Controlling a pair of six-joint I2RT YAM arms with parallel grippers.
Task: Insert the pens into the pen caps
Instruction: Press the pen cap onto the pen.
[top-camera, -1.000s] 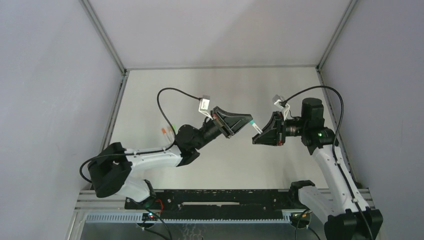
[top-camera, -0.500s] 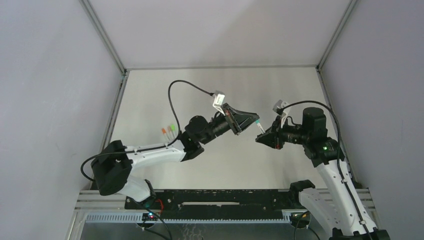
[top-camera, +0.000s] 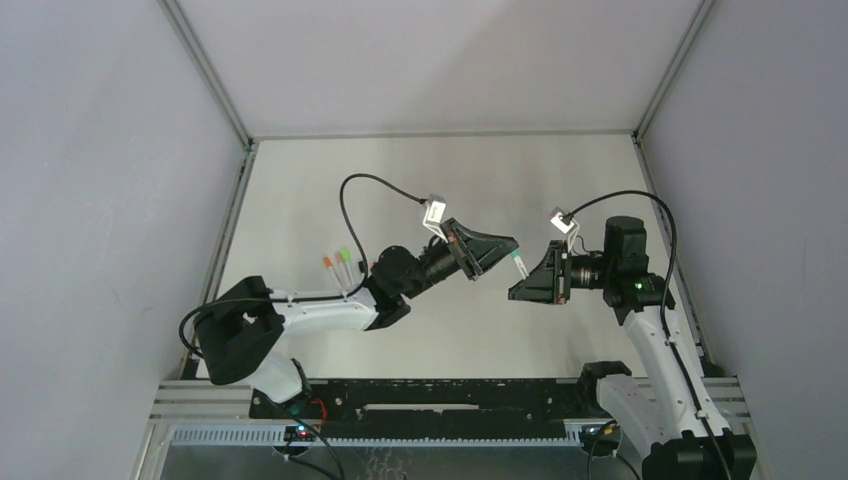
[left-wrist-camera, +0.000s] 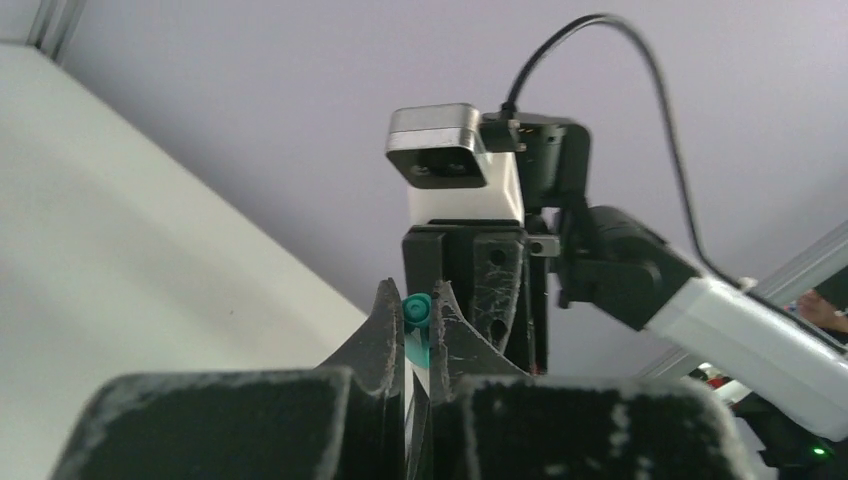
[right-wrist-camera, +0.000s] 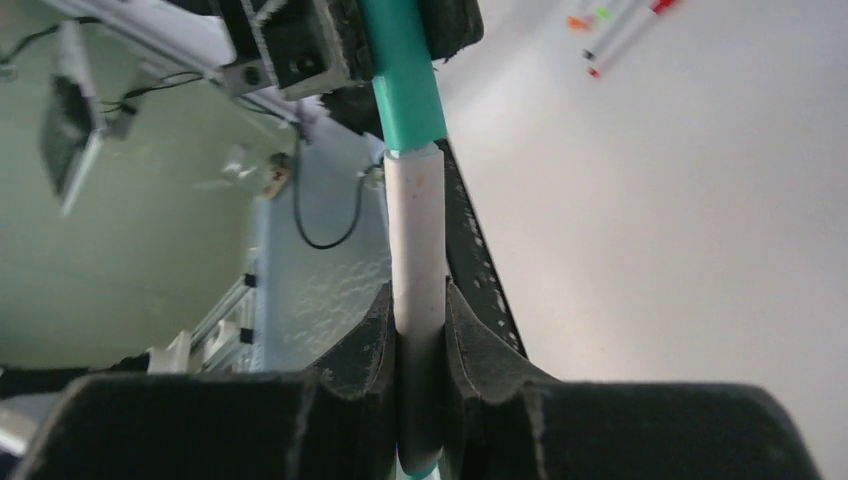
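The left gripper (top-camera: 511, 243) is pressed together on a teal cap (left-wrist-camera: 417, 312), which is pinched at the fingertips. The right gripper (right-wrist-camera: 420, 300) is closed around a white pen (right-wrist-camera: 415, 220), gripped across its barrel. Cap and pen are held in the air above the table (top-camera: 450, 170), between the two arms, in one line, with the cap's end met by the barrel. How far the tip is seated cannot be told. Other pens (top-camera: 337, 262), with orange, green and red ends, are laid side by side on the table near the left arm (top-camera: 320, 310).
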